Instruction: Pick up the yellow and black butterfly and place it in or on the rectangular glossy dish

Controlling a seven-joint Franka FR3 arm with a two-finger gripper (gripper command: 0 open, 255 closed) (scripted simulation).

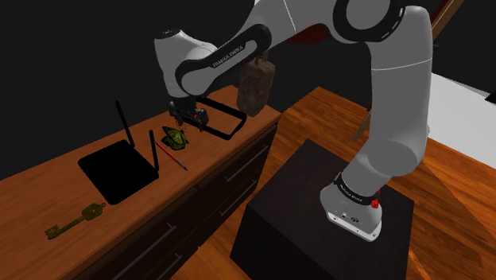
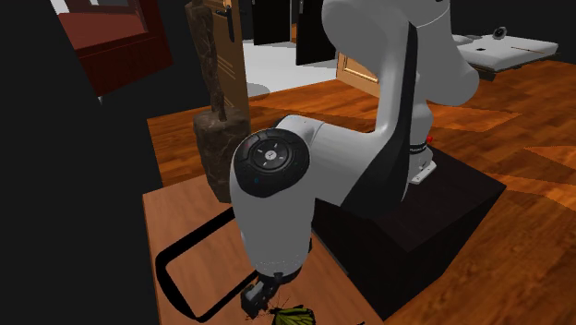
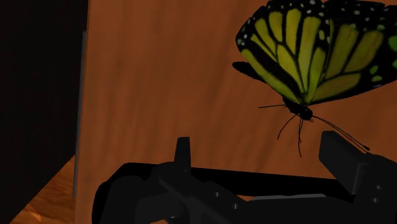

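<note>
One yellow-and-black butterfly [image 1: 175, 138] is seen lying on the wooden tabletop [image 1: 48, 187], near one black-rimmed rectangular glossy dish [image 2: 162, 268]. The black claw [image 3: 262, 153] is held open close by the butterfly, with nothing gripped. In the shoulder view one red pen [image 1: 173, 156], one gold-coloured key [image 1: 74, 223] and what may be a black router [image 1: 119, 171] are counted, with a black area behind.

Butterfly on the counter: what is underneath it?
The yellow and black butterfly rests on the brown wooden countertop; bare wood shows beside it. The patch directly beneath its wings is covered.
</note>
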